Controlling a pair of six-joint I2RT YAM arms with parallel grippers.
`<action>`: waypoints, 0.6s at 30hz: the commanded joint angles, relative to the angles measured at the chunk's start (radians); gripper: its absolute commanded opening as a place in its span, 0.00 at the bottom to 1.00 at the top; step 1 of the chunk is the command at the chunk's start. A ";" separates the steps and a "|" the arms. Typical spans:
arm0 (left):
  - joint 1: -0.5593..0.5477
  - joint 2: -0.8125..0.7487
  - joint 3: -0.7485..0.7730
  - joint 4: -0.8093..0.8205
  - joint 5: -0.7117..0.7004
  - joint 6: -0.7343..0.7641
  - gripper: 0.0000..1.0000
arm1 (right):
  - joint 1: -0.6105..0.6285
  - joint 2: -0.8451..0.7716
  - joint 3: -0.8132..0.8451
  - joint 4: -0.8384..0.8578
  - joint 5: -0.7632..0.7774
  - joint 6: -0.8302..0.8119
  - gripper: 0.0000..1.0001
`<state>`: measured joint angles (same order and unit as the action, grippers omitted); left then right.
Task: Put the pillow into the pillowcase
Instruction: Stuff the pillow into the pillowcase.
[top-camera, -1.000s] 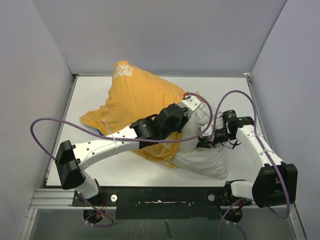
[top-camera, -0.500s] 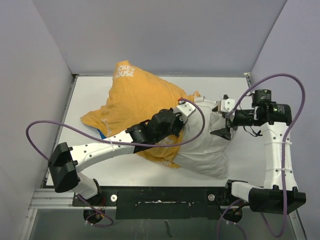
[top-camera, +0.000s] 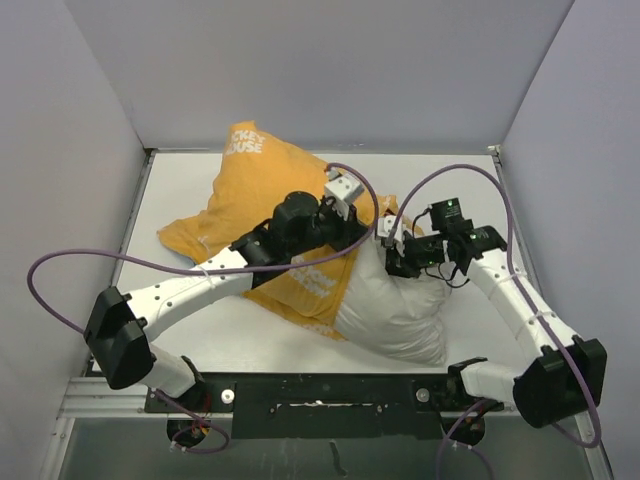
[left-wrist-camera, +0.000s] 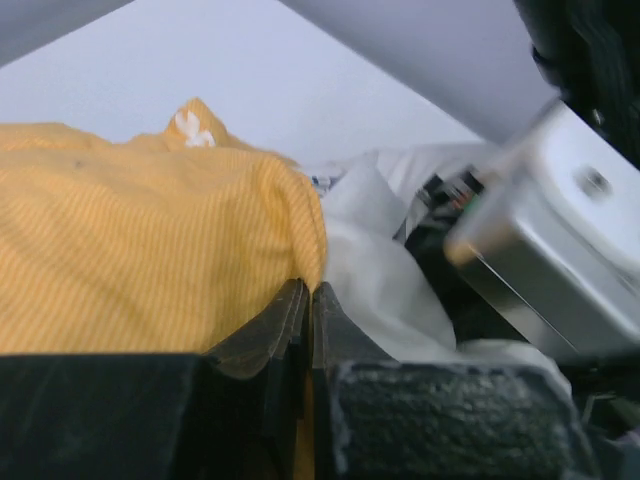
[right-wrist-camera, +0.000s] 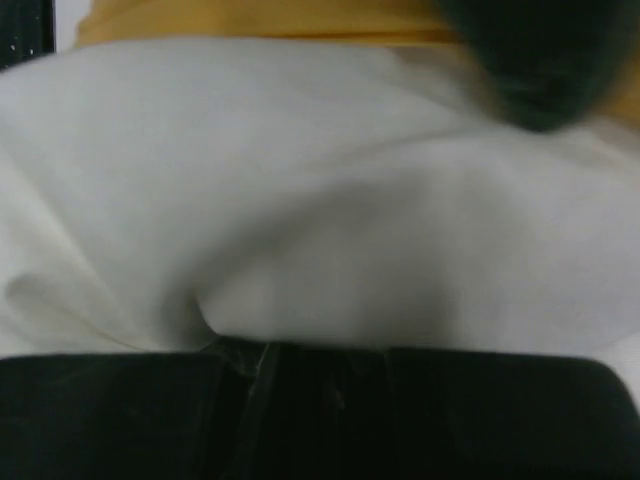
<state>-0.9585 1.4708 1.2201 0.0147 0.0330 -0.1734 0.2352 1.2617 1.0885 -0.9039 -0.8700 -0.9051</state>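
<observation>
The pillow (top-camera: 395, 305) is lying partly inside the pillowcase (top-camera: 265, 195). Its white near-right end is bulging out of the pillowcase's mouth, while the rest is hiding under the mustard-yellow cloth. The pillowcase is showing its yellow side upward, with white lettering (top-camera: 245, 142) at its far corner, and it is looking plump along most of its length.

At the pillowcase's mouth, the left gripper (left-wrist-camera: 305, 305) is pinching the yellow hem. Its fingers are pressing together, with the cloth running between them. Just outside the mouth, the right gripper (right-wrist-camera: 268, 365) is pressing into the exposed pillow. Its wrist view is blurred, but the fingers appear to be closing on a pucker of white fabric.

Both things are resting on the white table (top-camera: 470, 200), with bare surface showing on the right of the pillowcase.

Judging by this, the stuffing is well under way but not finished. A fair part of the pillow is already covered, and a rounded end is sticking out. What is left is probably drawing the hem over that end while pushing the pillow deeper, then settling the corners inside.
</observation>
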 joint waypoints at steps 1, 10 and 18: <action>0.103 -0.035 0.130 0.249 0.340 -0.227 0.00 | 0.142 -0.126 -0.110 0.176 0.000 0.213 0.00; 0.042 0.078 0.195 0.538 0.559 -0.489 0.00 | -0.028 -0.009 -0.002 0.730 -0.050 0.735 0.00; 0.041 0.243 0.574 0.400 0.606 -0.453 0.00 | -0.108 0.128 0.299 1.125 -0.083 1.165 0.00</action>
<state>-0.8406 1.6810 1.4826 0.1871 0.3813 -0.5655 0.1516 1.3643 1.1381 -0.2333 -0.8963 -0.0051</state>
